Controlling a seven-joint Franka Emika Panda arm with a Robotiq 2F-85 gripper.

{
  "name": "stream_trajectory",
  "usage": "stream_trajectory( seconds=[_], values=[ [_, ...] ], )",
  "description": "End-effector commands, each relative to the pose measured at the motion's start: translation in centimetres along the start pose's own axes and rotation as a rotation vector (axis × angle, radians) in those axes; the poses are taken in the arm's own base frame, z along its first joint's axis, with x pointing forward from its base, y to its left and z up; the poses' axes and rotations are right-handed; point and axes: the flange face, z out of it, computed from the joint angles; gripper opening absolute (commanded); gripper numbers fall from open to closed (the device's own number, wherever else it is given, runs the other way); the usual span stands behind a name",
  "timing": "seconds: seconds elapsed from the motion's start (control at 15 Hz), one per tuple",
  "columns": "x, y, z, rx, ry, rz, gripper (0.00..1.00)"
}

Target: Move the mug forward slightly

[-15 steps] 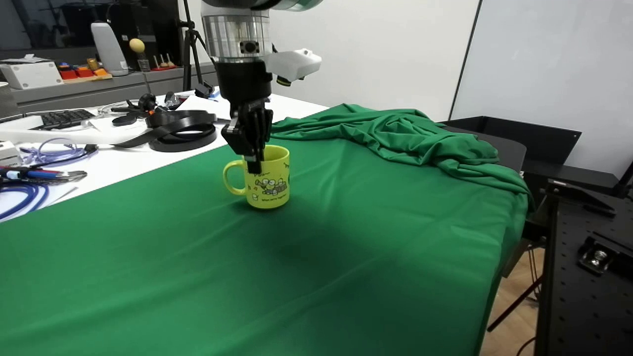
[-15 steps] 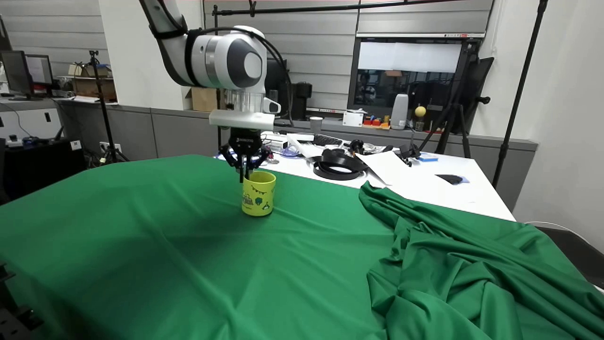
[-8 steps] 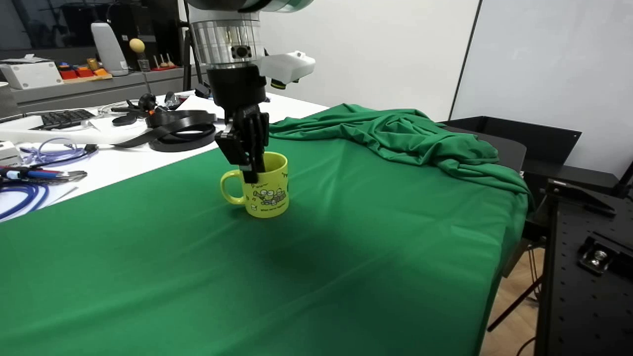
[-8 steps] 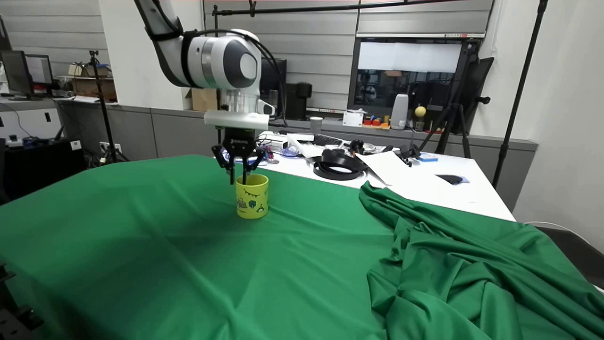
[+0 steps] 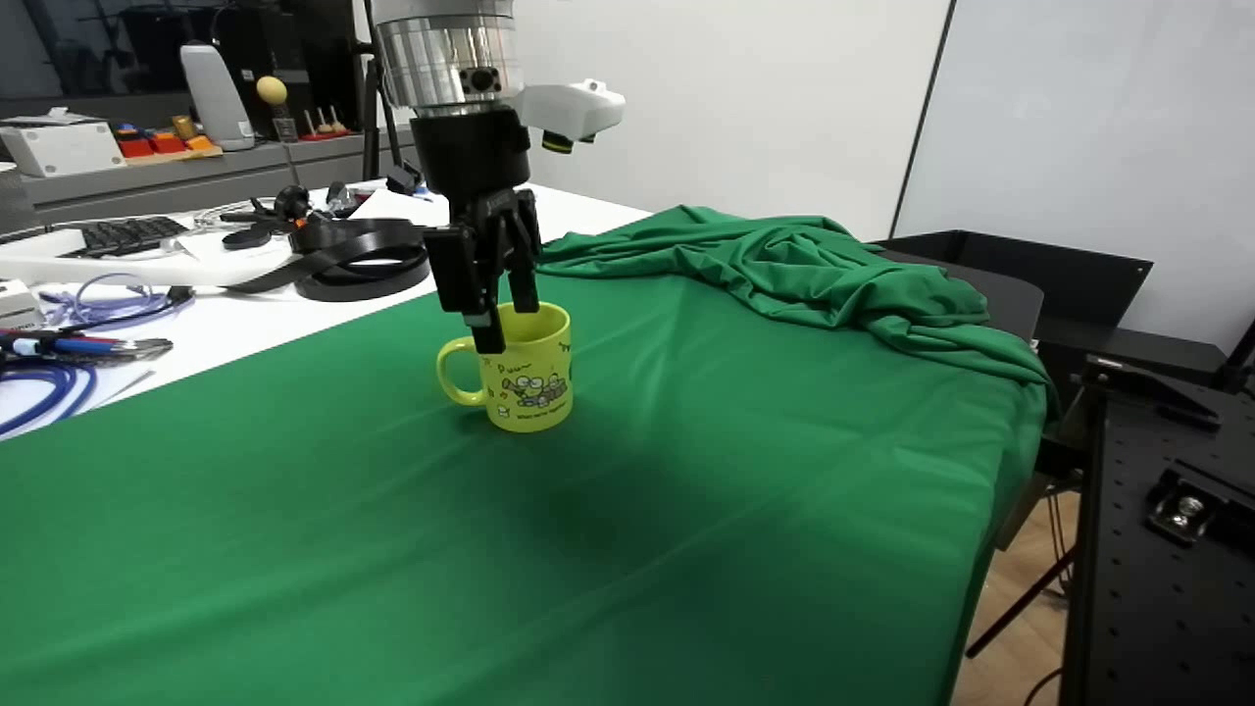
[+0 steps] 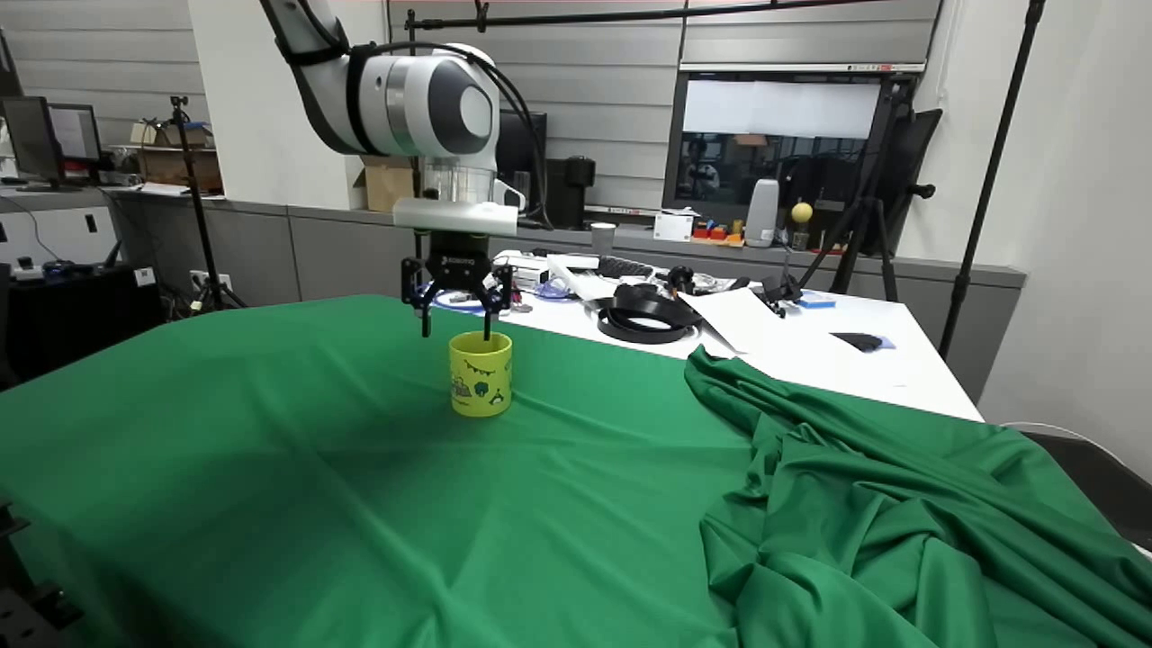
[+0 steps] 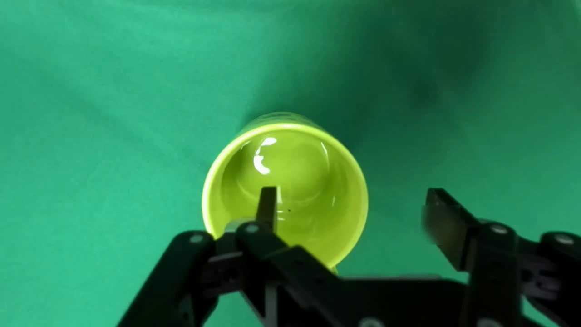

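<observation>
Small, bright yellow-green ceramic mug [image 5: 529, 384], dark print on its side, upright on the green fabric-covered worktop [image 5: 706, 510]; long axis vertical, mouth up, handle pointing left in an exterior view. It stands beneath the black two-fingered tool [image 6: 457, 335], off-centre: in the wrist view one finger overlaps the mouth, the other hangs over the worktop alongside. Fingers spread well apart, nothing gripped.

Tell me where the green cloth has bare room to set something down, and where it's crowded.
In an exterior view, the green cloth is bare from the mug to the picture's bottom edge, and rightward to the bunched folds. It's crowded at the mug, one of the fingers at its mouth, and on the white table, among the keyboard and black straps.
</observation>
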Motion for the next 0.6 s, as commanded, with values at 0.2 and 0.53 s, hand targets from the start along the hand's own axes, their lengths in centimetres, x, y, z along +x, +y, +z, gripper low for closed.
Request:
stream_trajectory(
  seconds=[0.2,0.53],
  values=[
    [-1.4,0.0,-2.6,-0.009,0.013,-0.087,1.00],
    [-2.8,-0.3,-3.9,0.036,0.014,-0.120,1.00]
  ],
)
